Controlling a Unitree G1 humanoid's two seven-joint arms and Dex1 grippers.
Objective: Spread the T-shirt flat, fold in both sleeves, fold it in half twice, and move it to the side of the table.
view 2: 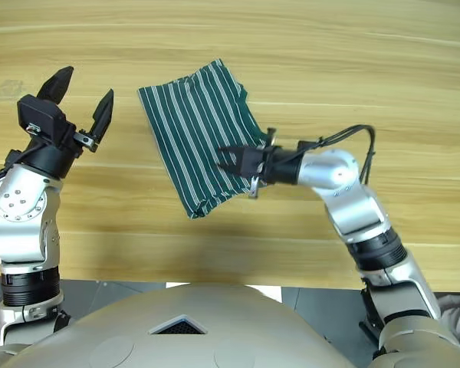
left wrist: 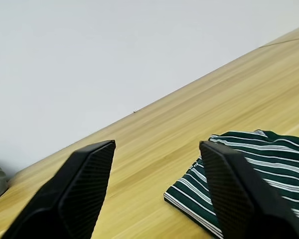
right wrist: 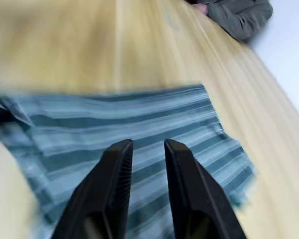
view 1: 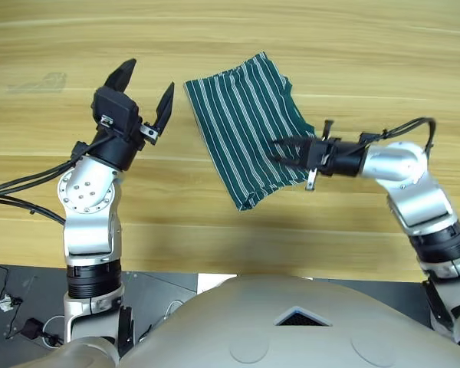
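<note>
The green striped T-shirt (view 1: pixel 241 130) sits folded into a compact block mid-way across the wooden table (view 1: pixel 215 38), a bit skewed. The left gripper (view 1: pixel 150 74) is raised just off its left edge, fingers spread wide and holding nothing. The right gripper (view 1: pixel 272 150) is over the shirt's right edge - only a narrow gap between its fingers, nothing pinched.

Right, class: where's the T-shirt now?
In the head views the T-shirt lies on the table, right of the left jaws, with the right jaws at its right edge.
</note>
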